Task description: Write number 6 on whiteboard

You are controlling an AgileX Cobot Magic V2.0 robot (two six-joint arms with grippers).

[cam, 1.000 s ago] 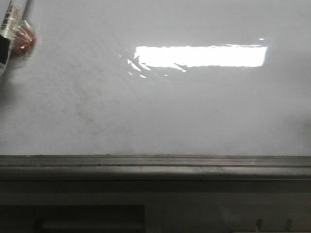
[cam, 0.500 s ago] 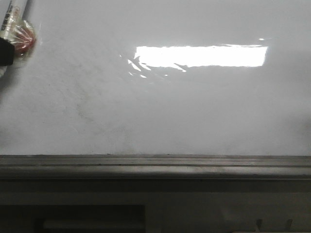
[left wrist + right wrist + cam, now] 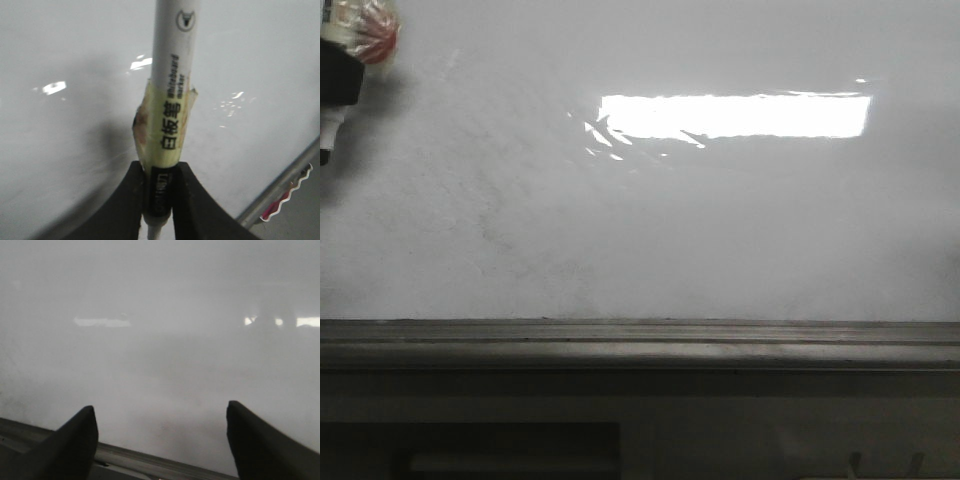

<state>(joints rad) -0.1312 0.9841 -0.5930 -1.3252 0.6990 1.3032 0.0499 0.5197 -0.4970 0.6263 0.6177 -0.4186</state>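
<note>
Across the whole front view lies the whiteboard (image 3: 650,230), a glossy pale grey sheet with faint smudges, and no drawn stroke of the number 6 can be made out on it in any view. A bright rectangular glare (image 3: 735,115) sits on its upper middle part. Along the near edge runs the dark grey grooved frame (image 3: 640,345).

In the upper left corner of the front view only a sliver of the marker (image 3: 345,60) shows, with crinkled tape and a red patch around it and a black gripper finger below. The left wrist view gives what the front view does not: the left gripper (image 3: 161,200) is clamped on the marker's (image 3: 172,90) dark lower band, its two black fingers (image 3: 127,205) pressing on either side, and yellowish tape is wrapped about the white barrel, which bears printed characters. The writing tip cannot be seen there.

The right wrist view is hazy; the right gripper (image 3: 162,440) stands wide apart with nothing between its fingers, above the board and its frame edge (image 3: 150,462).
</note>
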